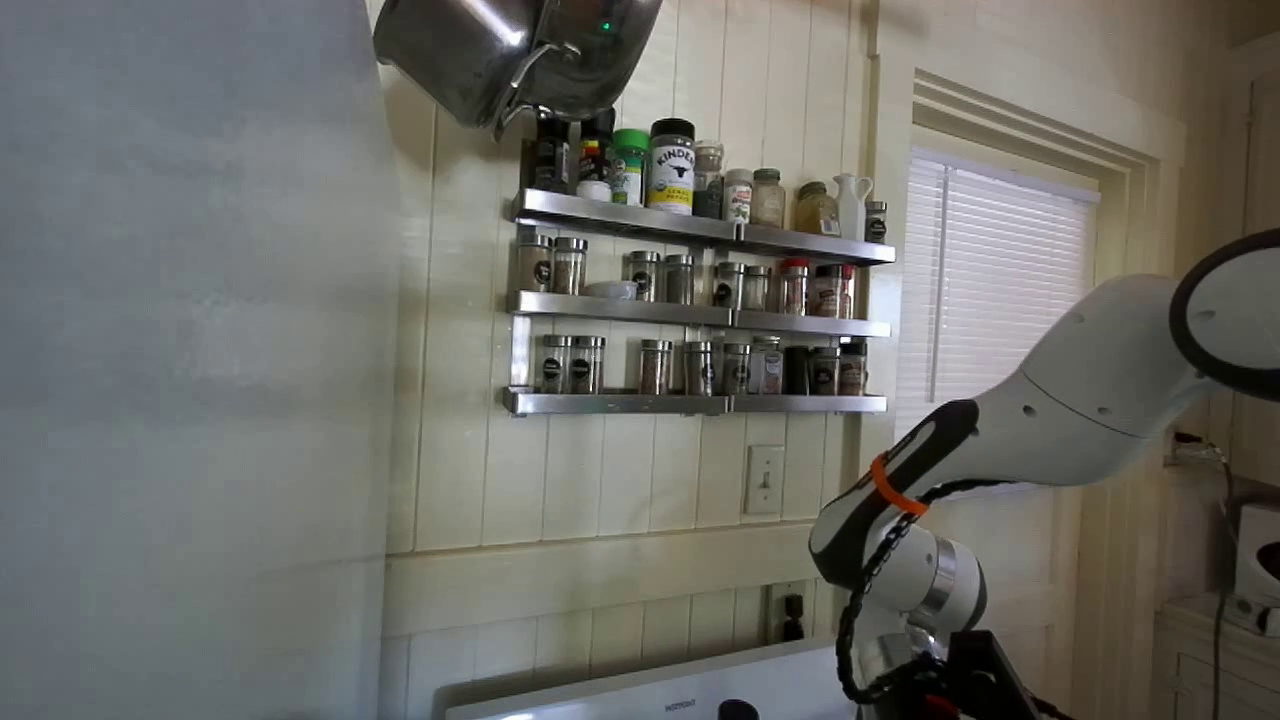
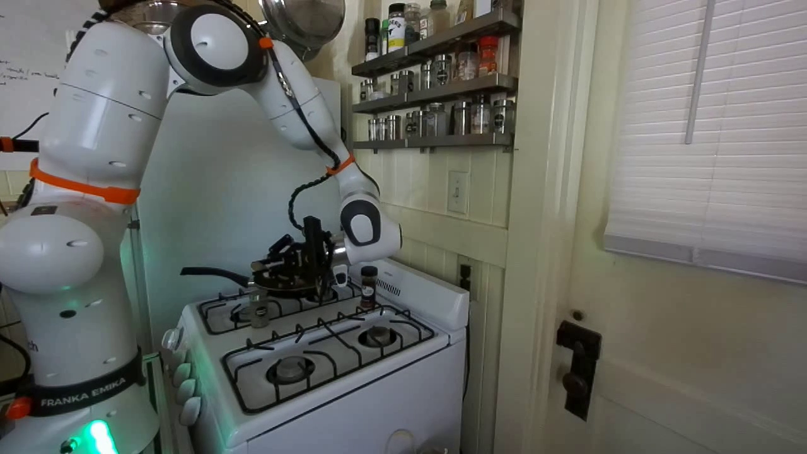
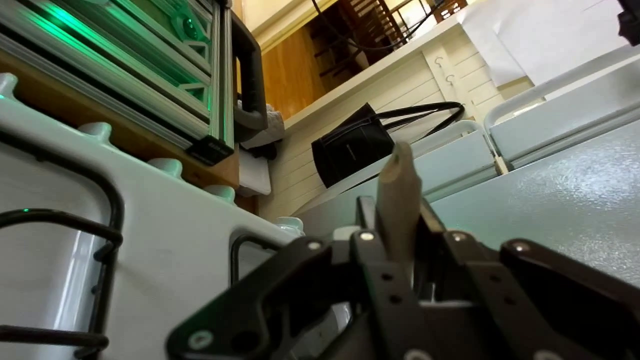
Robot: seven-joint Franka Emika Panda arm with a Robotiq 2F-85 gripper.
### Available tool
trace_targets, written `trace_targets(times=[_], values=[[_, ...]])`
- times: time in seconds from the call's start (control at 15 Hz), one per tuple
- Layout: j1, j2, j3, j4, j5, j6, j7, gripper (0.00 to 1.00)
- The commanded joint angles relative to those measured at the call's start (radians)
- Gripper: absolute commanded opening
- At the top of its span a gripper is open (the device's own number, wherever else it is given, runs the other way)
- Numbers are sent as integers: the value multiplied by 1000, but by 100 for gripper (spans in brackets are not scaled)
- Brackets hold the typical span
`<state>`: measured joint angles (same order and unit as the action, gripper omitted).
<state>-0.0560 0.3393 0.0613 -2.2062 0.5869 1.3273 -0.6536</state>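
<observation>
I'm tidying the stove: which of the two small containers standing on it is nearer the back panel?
The black-capped dark container, close to the back panel in an exterior view; the pale container stands farther forward, toward the knobs.

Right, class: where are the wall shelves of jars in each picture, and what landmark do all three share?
In an exterior view, the shelves hang in the upper middle.
In an exterior view, the shelves are near the top, right of middle.
In the wrist view, they are absent.
Shared landmark: the stove, low in both exterior views, left in the wrist view.
</observation>
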Motion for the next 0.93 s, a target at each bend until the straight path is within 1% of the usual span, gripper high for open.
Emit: trace_targets(times=[0.0,0.33,0.73,0.8,0.87], values=[[-21,41,-12,-2,32,1,-82,5],[-41,93,-24,42,89,35,-183,5],[-46,136,-31,106,128,47,-206,5],[-40,114,-36,85,101,36,-185,22],[-40,120,-36,94,106,37,-186,22]])
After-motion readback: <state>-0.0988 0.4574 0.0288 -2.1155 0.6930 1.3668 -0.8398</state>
